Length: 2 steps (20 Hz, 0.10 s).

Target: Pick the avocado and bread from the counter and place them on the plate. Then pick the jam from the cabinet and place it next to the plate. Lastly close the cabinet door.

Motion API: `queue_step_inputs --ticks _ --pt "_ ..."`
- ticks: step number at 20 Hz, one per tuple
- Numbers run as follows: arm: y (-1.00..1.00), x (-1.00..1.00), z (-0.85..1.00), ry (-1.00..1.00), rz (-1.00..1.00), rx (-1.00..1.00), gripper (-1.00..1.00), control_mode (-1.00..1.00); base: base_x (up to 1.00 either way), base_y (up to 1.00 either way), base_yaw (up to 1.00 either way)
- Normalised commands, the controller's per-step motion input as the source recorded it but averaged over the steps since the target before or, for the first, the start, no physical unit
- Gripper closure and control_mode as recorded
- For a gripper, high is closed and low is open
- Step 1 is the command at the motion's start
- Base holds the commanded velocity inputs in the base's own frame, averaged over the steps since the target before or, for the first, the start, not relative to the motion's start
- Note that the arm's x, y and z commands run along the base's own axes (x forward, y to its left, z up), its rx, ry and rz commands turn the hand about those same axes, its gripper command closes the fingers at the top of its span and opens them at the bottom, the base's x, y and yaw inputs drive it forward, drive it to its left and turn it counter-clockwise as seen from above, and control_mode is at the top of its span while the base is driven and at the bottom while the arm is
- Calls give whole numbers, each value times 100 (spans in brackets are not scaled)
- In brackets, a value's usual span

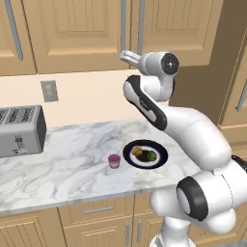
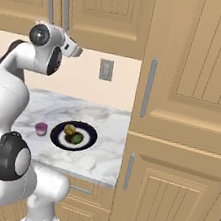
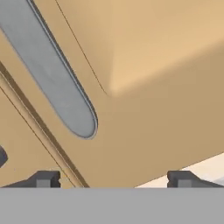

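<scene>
Two dark fingertips (image 3: 46,179) sit wide apart, jaws released w/ nothing between; cabinet (image 3: 144,87) door handle (image 3: 57,83) lies at approx 11 o'clock of the gripper (image 3: 114,179), prob. not touching. Jam (image 1: 114,160) stands on counter (image 1: 58,164) just beside plate (image 1: 161,155), at its 9 o'clock; avocado (image 1: 152,156) and bread (image 1: 137,151) sit on plate.

The white tabletop (image 1: 72,159) holds a toaster (image 1: 19,129), a plate (image 1: 145,154) and a jam (image 1: 114,161) jar just beside the plate, all far below the gripper (image 1: 128,56).
</scene>
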Motion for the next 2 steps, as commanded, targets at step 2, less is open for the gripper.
queue_step_inputs --ticks 2 --pt "40 -100 0 -20 20 -1 -100 -100 0 0 0"
